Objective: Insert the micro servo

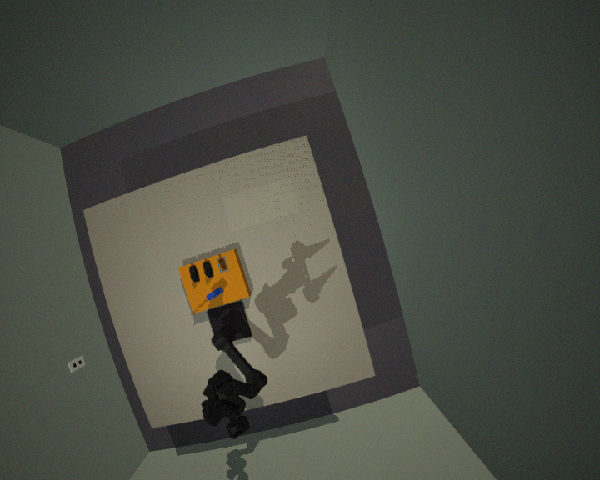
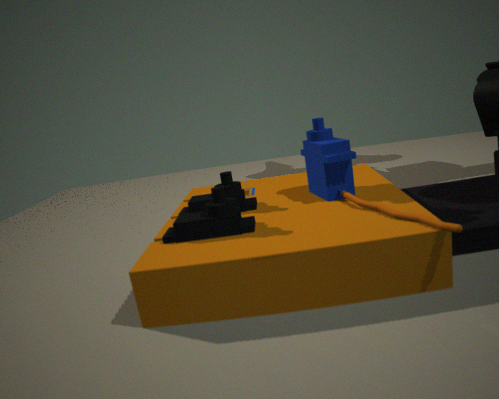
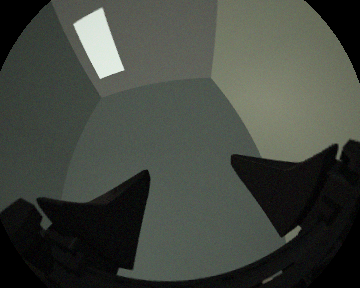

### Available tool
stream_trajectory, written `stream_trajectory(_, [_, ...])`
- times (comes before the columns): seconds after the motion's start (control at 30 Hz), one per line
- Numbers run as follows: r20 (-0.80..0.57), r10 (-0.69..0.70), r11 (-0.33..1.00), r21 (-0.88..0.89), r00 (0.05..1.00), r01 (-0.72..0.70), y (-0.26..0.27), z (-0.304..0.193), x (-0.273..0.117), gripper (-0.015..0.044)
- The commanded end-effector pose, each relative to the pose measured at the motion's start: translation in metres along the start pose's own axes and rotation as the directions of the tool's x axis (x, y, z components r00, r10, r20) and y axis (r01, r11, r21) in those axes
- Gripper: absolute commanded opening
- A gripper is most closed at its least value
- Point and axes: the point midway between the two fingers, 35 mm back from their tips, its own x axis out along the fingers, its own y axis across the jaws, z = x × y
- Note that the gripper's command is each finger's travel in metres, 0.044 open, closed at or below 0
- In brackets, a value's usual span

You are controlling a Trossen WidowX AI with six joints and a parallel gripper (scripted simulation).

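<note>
The blue micro servo point(image 1: 214, 293) point(image 2: 329, 169) stands upright on top of the orange deck point(image 1: 239, 287) point(image 2: 292, 274), outside the pocket, its output shaft pointing up. Its orange cable point(image 1: 199, 305) point(image 2: 396, 213) leaves low on the body and runs across the deck to the edge on the arm-base side. The marked pocket point(image 1: 222, 265) is empty, with a pale outline; only a corner shows in the exterior view, behind black servos. My gripper point(image 3: 191, 167) is open and empty, far from the servo; the wrist view shows only walls and ceiling between and beyond the fingers.
Two black servos point(image 1: 194, 272) point(image 1: 207, 268) sit in a row beside the marked pocket. The black arm base point(image 1: 242, 322) stands close to the deck's edge. The folded arm point(image 1: 246, 364) reaches away from the deck, over the table's near edge.
</note>
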Motion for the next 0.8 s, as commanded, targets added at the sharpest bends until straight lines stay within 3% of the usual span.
stream_trajectory(0.0, [0.003,0.003,1.0,-0.003,1.0,-0.003,0.001,0.001,0.0,0.0426])
stream_trajectory(0.37, [0.171,0.171,0.973,-0.184,0.97,-0.139,0.06,0.054,-0.005,0.044])
stream_trajectory(0.77, [0.28,0.422,0.863,-0.416,0.862,-0.287,0.147,0.095,-0.031,0.044])
